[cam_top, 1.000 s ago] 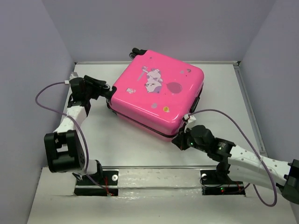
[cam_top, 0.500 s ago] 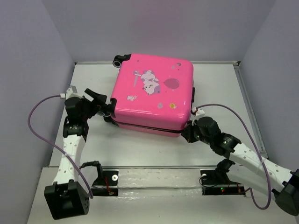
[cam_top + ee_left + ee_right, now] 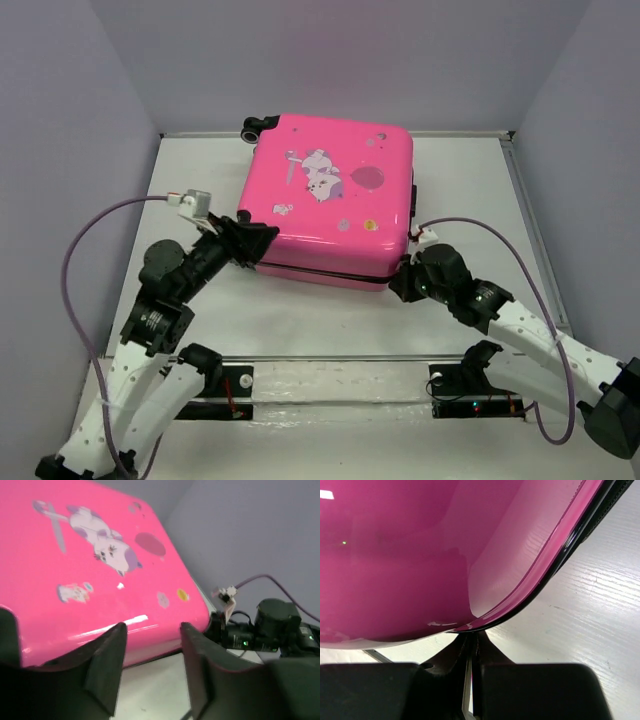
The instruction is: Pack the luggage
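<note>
**Top external view.** The luggage [image 3: 330, 200] lies flat and closed on the white table [image 3: 300, 325], printed lid upward. One black wheel [image 3: 256, 127] projects at its far-left corner. The left gripper [image 3: 252, 240] sits at the luggage's near-left corner, just beside the pink shell; this view does not show whether it touches. The right gripper [image 3: 403, 282] sits at the luggage's near-right corner, level with the black trim line. A purple cable [image 3: 75, 260] loops out to the left of the luggage, and a second cable [image 3: 520, 270] arcs to its right.

**Left wrist view.** The left fingers [image 3: 107, 655] stand apart with a clear gap between them and hold nothing. The white table shows between them, with the pink lid beyond. The cartoon animal print [image 3: 107, 550] and a dark pink balloon print [image 3: 150, 544] are visible on the lid. The right arm [image 3: 272, 625] appears past the luggage's near-right corner, with a green indicator lit.

**Right wrist view.** The right fingers [image 3: 447, 657] are brought together, with only a thin slit between them. Their tips lie directly under the luggage's rounded corner, at the black trim [image 3: 560, 555]. It cannot be told whether anything is pinched between them. Bare table surface lies to the right of the corner.
</note>
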Action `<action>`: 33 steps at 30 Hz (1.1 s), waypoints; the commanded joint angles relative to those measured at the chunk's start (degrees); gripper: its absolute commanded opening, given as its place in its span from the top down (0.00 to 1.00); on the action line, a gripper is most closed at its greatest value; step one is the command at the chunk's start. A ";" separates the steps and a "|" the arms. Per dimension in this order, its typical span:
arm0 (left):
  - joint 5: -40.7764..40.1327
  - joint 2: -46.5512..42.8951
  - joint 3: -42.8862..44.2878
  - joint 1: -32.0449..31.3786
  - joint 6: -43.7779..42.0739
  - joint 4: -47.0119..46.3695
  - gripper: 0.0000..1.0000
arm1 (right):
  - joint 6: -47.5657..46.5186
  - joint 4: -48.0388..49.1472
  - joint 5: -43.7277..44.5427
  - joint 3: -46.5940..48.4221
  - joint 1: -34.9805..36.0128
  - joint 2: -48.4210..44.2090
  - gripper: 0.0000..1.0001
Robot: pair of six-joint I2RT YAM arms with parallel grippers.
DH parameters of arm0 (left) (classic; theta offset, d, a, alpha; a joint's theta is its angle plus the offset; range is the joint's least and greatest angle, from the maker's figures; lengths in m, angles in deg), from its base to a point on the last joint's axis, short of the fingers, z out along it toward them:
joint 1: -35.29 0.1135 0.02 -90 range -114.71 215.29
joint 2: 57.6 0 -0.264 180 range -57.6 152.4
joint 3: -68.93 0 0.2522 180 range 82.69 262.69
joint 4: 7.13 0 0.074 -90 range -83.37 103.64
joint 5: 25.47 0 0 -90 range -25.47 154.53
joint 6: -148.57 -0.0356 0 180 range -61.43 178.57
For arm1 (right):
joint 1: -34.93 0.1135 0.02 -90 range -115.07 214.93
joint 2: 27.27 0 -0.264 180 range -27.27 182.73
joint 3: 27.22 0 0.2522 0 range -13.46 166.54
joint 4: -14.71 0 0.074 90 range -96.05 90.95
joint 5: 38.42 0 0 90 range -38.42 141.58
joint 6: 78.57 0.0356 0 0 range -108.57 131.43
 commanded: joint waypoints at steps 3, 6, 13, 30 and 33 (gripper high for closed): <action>-11.23 8.79 -7.68 -28.45 0.81 -4.56 0.58 | 2.64 10.70 -2.12 -1.29 -0.50 -1.34 0.93; -15.46 16.96 -7.68 -35.34 2.12 -10.36 0.46 | 3.35 11.14 -2.30 -2.00 -0.50 -1.16 0.93; -20.54 35.25 -3.74 -38.88 2.04 -21.89 0.14 | 4.75 12.55 -4.14 -4.02 -0.50 -1.95 0.93; -27.24 50.38 7.87 -38.79 1.42 -24.63 0.18 | 11.52 23.87 4.37 -6.14 20.57 2.69 0.93; -26.72 51.17 8.84 -38.79 1.60 -24.63 0.18 | 13.89 29.74 10.79 -5.16 24.36 9.37 0.93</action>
